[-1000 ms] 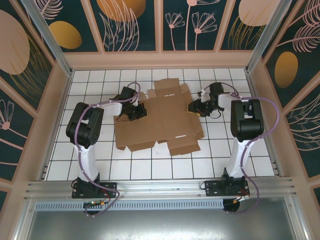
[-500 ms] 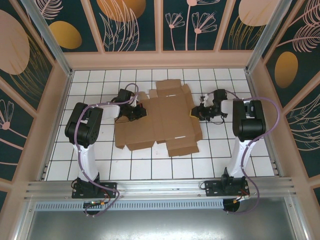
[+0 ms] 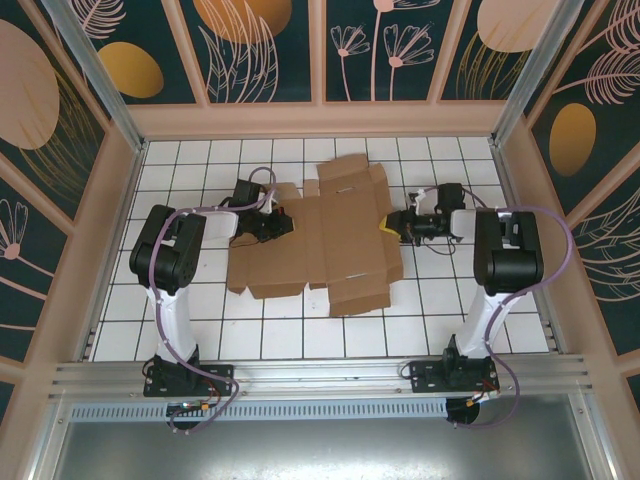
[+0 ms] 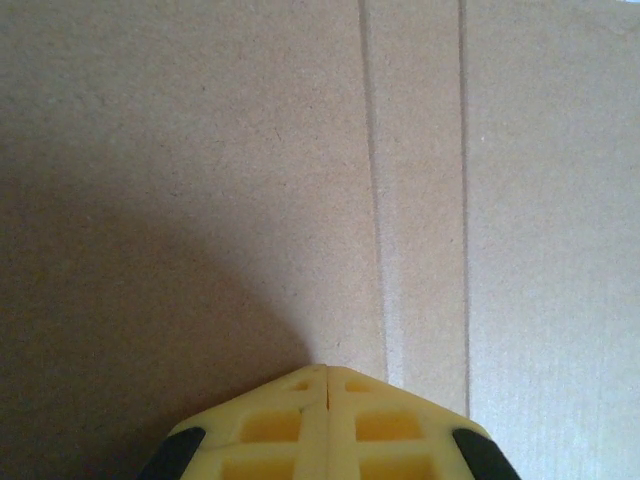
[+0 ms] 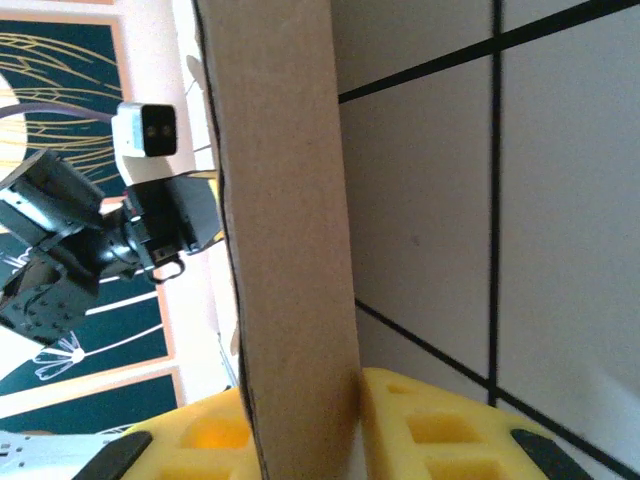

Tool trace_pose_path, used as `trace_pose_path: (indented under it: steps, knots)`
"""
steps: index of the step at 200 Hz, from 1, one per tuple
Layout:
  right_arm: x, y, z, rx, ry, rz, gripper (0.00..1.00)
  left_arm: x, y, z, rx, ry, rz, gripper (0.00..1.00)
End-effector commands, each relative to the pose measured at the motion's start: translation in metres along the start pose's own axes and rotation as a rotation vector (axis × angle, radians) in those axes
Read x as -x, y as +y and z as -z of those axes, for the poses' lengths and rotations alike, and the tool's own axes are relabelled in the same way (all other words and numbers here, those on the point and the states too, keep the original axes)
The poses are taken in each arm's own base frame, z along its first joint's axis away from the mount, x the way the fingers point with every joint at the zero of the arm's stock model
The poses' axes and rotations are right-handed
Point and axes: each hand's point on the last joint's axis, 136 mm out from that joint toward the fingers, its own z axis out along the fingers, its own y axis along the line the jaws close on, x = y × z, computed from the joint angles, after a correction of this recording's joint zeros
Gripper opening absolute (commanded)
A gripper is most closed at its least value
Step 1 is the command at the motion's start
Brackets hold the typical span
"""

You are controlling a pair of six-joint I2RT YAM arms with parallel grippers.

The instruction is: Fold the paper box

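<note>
Table: a white tiled table [image 3: 200, 320] with thin dark lines between the tiles. The same tiles show in the right wrist view [image 5: 560, 200].
Room: walls [image 3: 270, 50] in dark blue-green with orange circles and pale leaf and flower drawings, set in tan frames. A silver metal rail [image 3: 320, 375] runs along the near edge, where the two arms are bolted.
Paper box: a plain brown cardboard sheet, the paper box [image 3: 320, 240] is opened out in the middle of the table, between the two arms.
Which way it lies: its long side runs left to right and is turned a little. One flap sticks out toward the far wall and another toward the near edge.
Left gripper: the left gripper [image 3: 280, 226] is over the left part of the sheet. In its own view the yellow left gripper [image 4: 327, 375] has its fingers pressed together, with the tip very close to the brown card [image 4: 200, 150]. I cannot tell if it touches.
Creases: two long creases [image 4: 375, 200] run up the card just past that tip.
Right gripper: the right gripper [image 3: 390, 226] is at the right edge of the sheet. In its own view the right gripper [image 5: 300, 420] is still part open around a strip of the card [image 5: 285, 200], which stands up between the yellow fingers.
Behind the strip: the black left arm [image 5: 90, 250] and the leafy wall.
</note>
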Motion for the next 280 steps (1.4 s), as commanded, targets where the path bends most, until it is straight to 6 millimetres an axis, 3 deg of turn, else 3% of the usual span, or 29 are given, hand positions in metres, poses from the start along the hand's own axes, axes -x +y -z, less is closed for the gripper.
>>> trace_pose_path:
  steps: [1, 47, 66, 76, 106, 141, 156, 168, 189, 211, 232, 252, 280]
  knots:
    - [-0.015, 0.008, -0.002, 0.053, 0.040, -0.024, 0.25, -0.057, 0.041, -0.017, 0.084, 0.146, 0.125, 0.00]
    - [-0.018, 0.012, -0.018, 0.054, 0.090, 0.006, 0.27, -0.054, 0.033, -0.018, 0.050, 0.151, 0.120, 0.00]
    - [-0.013, 0.011, -0.020, -0.005, 0.078, 0.050, 0.16, -0.051, 0.031, -0.017, 0.056, 0.147, 0.115, 0.00]
    - [-0.006, 0.011, -0.015, -0.057, 0.045, 0.079, 0.10, -0.051, 0.030, -0.015, 0.054, 0.142, 0.111, 0.00]
    - [0.017, 0.021, 0.010, -0.225, -0.077, 0.160, 0.07, -0.050, 0.026, -0.010, 0.048, 0.125, 0.108, 0.00]
    - [0.030, 0.039, 0.027, -0.421, -0.115, 0.207, 0.10, -0.049, 0.013, -0.005, 0.025, 0.107, 0.101, 0.00]
    - [0.027, 0.045, 0.029, -0.463, -0.113, 0.226, 0.08, -0.045, 0.000, 0.001, 0.006, 0.095, 0.085, 0.00]
    - [0.026, 0.043, 0.034, -0.550, -0.095, 0.243, 0.00, -0.038, -0.010, 0.011, 0.003, 0.066, 0.070, 0.00]
    - [0.026, 0.042, 0.045, -0.702, -0.049, 0.258, 0.00, -0.025, -0.024, 0.031, 0.033, 0.010, 0.037, 0.00]
    - [0.030, 0.061, 0.052, -0.781, -0.057, 0.322, 0.00, -0.019, -0.024, 0.046, 0.081, -0.040, 0.040, 0.01]
    - [0.025, 0.076, 0.041, -0.809, -0.019, 0.363, 0.00, -0.012, -0.016, 0.048, 0.118, -0.068, 0.053, 0.01]
    - [0.013, 0.080, 0.027, -0.873, 0.045, 0.433, 0.00, -0.008, -0.014, 0.046, 0.117, -0.072, 0.070, 0.02]
    - [-0.001, 0.072, 0.024, -0.922, 0.096, 0.439, 0.00, -0.011, -0.014, 0.048, 0.121, -0.068, 0.067, 0.04]
